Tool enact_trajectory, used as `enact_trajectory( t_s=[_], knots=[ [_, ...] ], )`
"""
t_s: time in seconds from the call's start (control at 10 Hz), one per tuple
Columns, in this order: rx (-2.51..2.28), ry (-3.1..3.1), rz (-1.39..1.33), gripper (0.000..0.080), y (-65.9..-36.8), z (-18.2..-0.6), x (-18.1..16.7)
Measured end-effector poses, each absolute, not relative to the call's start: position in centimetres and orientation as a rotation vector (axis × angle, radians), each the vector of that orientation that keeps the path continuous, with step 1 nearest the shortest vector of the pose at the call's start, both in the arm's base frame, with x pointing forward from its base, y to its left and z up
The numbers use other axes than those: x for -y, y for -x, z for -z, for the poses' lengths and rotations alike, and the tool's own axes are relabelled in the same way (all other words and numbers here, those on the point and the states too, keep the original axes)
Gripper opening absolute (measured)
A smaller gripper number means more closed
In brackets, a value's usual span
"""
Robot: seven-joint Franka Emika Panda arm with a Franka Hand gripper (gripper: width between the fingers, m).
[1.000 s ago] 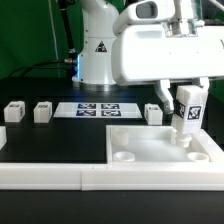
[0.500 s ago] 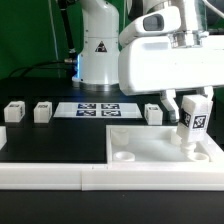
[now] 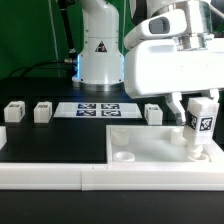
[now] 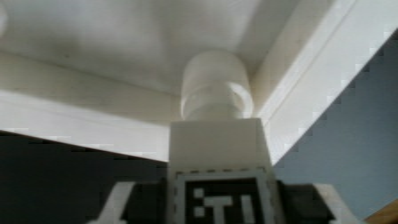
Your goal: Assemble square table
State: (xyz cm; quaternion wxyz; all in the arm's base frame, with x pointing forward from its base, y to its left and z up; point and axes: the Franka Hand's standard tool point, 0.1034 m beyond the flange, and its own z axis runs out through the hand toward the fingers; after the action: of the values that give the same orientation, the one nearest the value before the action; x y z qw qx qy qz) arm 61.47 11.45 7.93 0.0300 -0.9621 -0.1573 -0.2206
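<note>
The white square slab (image 3: 160,145) lies at the front right of the exterior view, with round corner sockets showing. My gripper (image 3: 200,108) is shut on a white tagged leg (image 3: 198,125) and holds it upright over the slab's right near corner, its lower end at or just above the slab. In the wrist view the leg (image 4: 221,100) runs from between my fingers (image 4: 125,200) toward the slab's corner (image 4: 107,60). Three more legs lie on the black table: one (image 3: 12,112), one (image 3: 43,112) and one (image 3: 153,114).
The marker board (image 3: 97,110) lies flat behind the slab. A long white border rail (image 3: 50,172) runs along the front edge. The robot base (image 3: 98,50) stands at the back centre.
My gripper has moved toward the exterior view's right with the leg, from over the slab's right far corner toward its right near corner.
</note>
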Motion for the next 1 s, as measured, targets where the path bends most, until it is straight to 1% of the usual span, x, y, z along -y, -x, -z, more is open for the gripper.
enact_trajectory(
  t_s=[0.3,0.6,1.0],
  knots=[
    [0.485,2.965,0.693,0.0288,-61.6,-7.7,-11.5],
    [0.482,2.969,0.670,0.0288,-61.5,-6.5,-11.4],
    [0.479,2.962,0.719,0.0288,-61.7,-6.3,-11.4]
  ],
)
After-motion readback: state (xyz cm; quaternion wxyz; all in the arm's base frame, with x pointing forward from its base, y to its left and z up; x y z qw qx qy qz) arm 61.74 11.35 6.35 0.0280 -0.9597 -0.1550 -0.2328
